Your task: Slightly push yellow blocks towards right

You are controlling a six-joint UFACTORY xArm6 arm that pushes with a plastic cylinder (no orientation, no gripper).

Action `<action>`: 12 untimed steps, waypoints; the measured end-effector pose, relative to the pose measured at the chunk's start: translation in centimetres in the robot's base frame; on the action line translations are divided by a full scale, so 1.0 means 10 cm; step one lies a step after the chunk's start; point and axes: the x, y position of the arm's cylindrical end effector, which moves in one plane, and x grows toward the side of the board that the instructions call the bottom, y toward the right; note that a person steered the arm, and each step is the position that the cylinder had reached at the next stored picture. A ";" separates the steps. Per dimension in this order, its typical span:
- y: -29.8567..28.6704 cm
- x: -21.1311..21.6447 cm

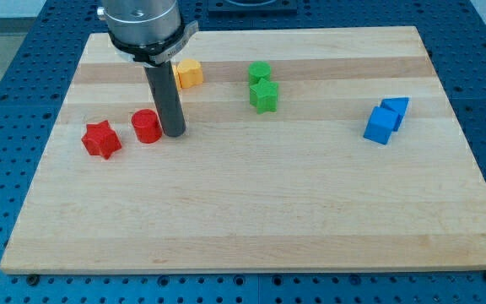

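Observation:
A yellow block (190,73) sits near the view's top left on the wooden board (251,211), partly hidden behind the rod; its shape is hard to make out. My tip (174,133) rests on the board below and slightly left of the yellow block, just right of the red cylinder (146,126). Only one yellow block shows clearly; any other is hidden by the rod.
A red star (101,139) lies left of the red cylinder. A green cylinder (260,73) and a green star (264,95) sit at top centre. A blue cube (380,126) and a blue triangular block (396,108) touch at the right.

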 end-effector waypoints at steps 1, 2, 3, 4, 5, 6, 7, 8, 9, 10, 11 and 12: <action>-0.23 0.00; -0.49 0.00; -0.48 -0.01; -0.29 -0.06; -0.33 -0.27; -0.39 -0.37; -0.41 -0.42; -0.56 -0.71; -0.50 -0.75; -0.03 -0.88; 0.17 -0.88; 0.30 -1.04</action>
